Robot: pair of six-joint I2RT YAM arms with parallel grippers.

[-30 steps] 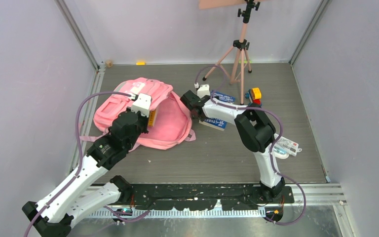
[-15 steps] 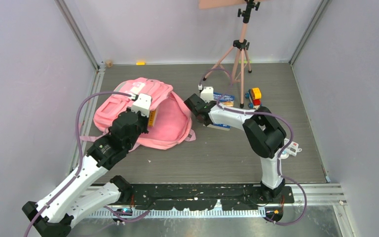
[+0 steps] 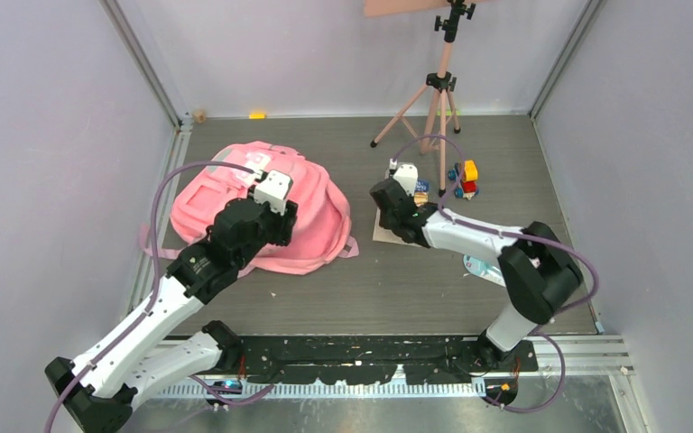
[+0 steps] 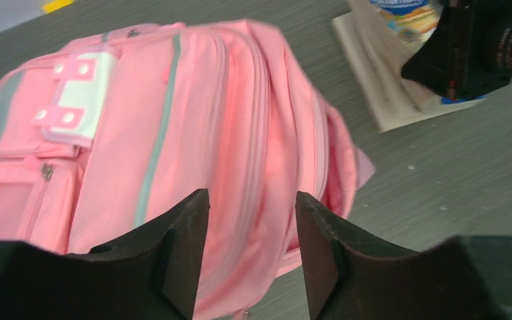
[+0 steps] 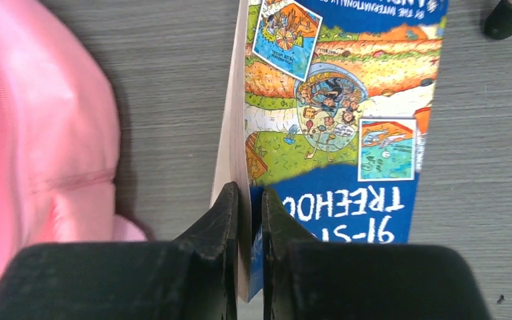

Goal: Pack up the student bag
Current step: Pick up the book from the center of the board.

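A pink bag (image 3: pixel 212 194) lies on the grey table (image 3: pixel 325 289), toward ten o'clock from the table's middle, with its white patch (image 4: pixel 73 90) facing up. The left gripper (image 4: pixel 250 257) hangs just above the bag, its fingers partly spread and holding nothing. At three o'clock from the bag, just beside it, is a picture book (image 5: pixel 337 120). The right gripper (image 5: pixel 250 230) has its fingers almost together, pinching the book's edge. A tripod (image 3: pixel 433 99) stands at twelve o'clock from the book, and toy blocks (image 3: pixel 467 176) sit at two o'clock.
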